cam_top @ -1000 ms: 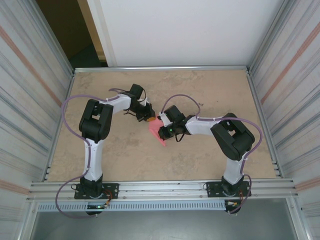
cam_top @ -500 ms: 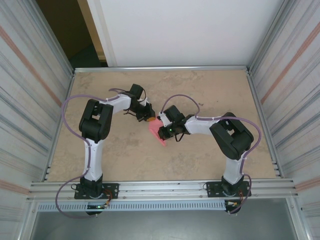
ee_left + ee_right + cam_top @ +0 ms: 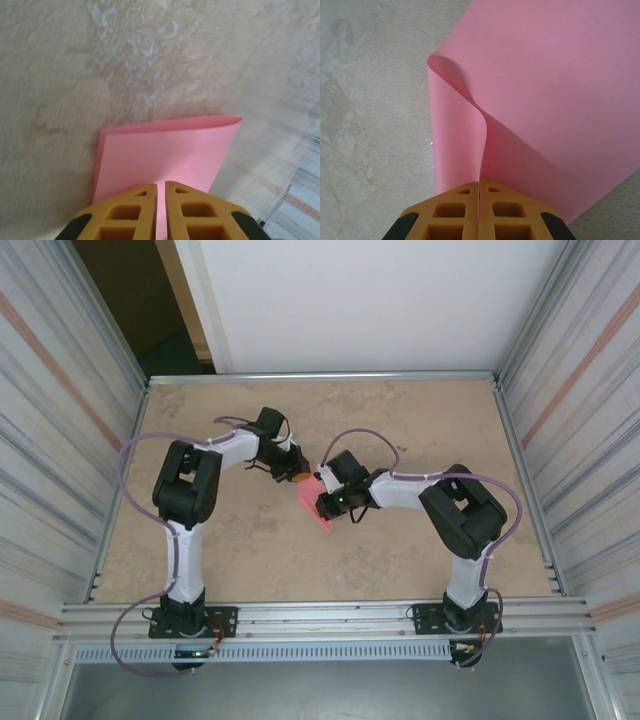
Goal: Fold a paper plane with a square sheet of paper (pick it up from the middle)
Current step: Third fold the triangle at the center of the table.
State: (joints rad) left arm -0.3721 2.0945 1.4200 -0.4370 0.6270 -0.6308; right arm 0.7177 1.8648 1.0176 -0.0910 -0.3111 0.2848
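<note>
The square sheet of paper [image 3: 320,512] is pink and lies folded over near the middle of the table. In the left wrist view it lies flat as a doubled sheet [image 3: 165,147] with a rounded fold on the right. My left gripper [image 3: 161,184] sits over its near edge, its jaws nearly together with a thin slit showing pink. In the top view the left gripper [image 3: 300,478] is at the sheet's far corner. My right gripper [image 3: 479,182] is shut on a raised, curling flap of the paper [image 3: 545,90], whose edge runs straight into the jaws. From above, the right gripper [image 3: 324,502] is on the sheet's right side.
The beige mottled tabletop [image 3: 400,420] is bounded by metal rails and corrugated walls [image 3: 60,440] on the left and right. Both arms reach in toward the middle with their wrists close together. Purple cables loop off each arm.
The left arm's elbow has shifted slightly left and back. The left jaws have parted by a hair. The paper and the right gripper have stayed in place.
</note>
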